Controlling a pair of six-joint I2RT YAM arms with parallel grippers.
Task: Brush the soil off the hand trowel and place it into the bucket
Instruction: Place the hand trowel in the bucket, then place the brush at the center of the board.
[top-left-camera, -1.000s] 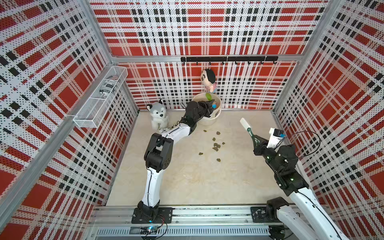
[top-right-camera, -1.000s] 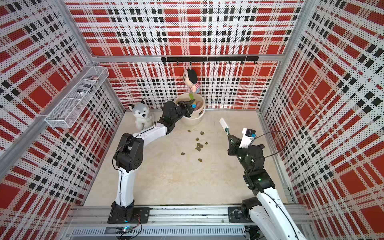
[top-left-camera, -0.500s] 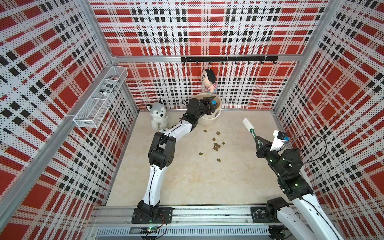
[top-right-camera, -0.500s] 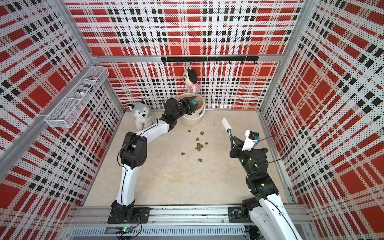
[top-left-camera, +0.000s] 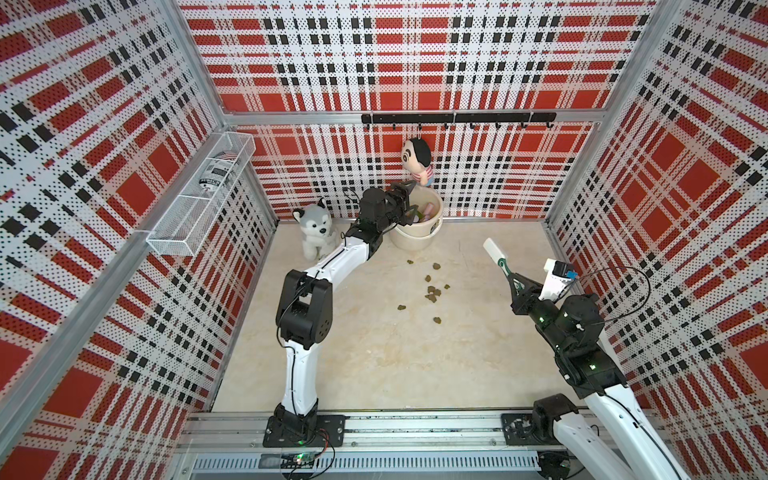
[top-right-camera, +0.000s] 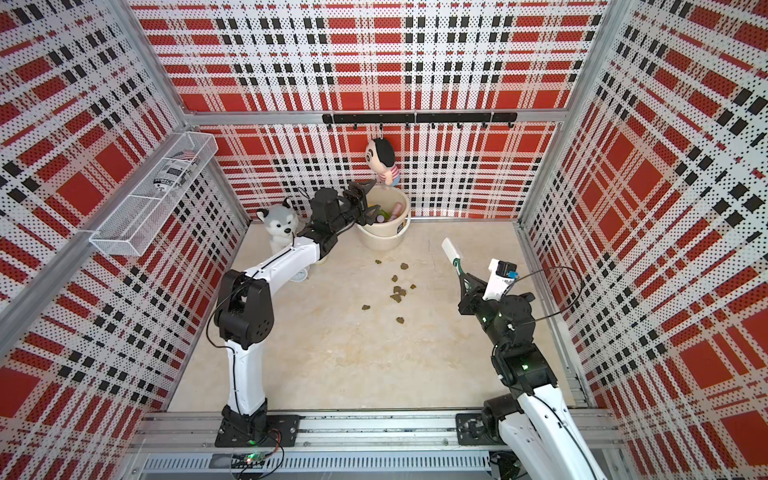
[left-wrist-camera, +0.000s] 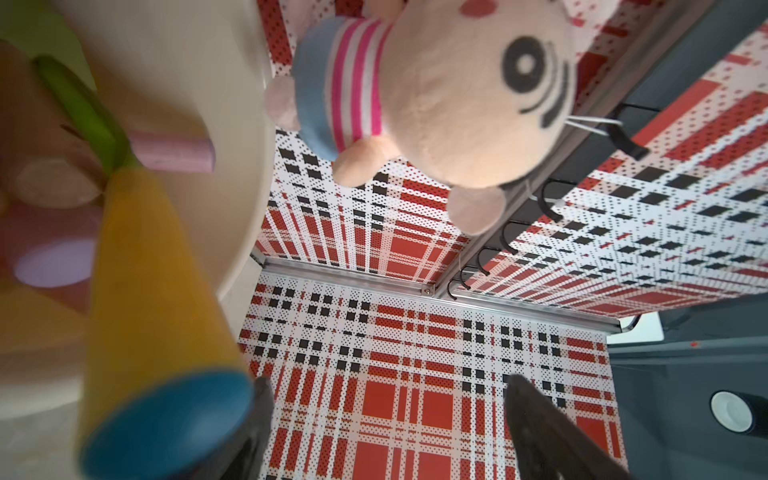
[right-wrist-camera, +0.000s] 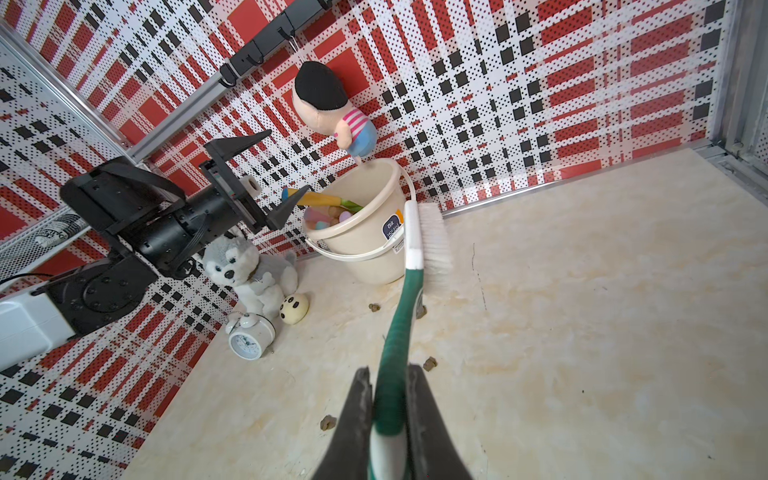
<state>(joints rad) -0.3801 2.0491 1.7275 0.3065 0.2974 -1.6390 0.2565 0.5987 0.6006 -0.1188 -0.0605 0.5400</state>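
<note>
Looks done: trowel (right-wrist-camera: 316, 198) in the bucket (right-wrist-camera: 361, 245), upper centre; left gripper (right-wrist-camera: 287, 162) wide, empty. Loose soil (top-left-camera: 432, 293) litters the desk (top-left-camera: 374, 353); right gripper (right-wrist-camera: 389, 370) holds the brush (right-wrist-camera: 432, 237).

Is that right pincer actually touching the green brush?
Touching. The right wrist view shows the right pincer closed on the brush handle, both sides pressing it.

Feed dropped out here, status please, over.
Left gripper open at bucket rim; right gripper shut on brush. Trowel in bucket, handle jutting over rim. Soil lumps on floor; hanging doll just above bucket.
</note>
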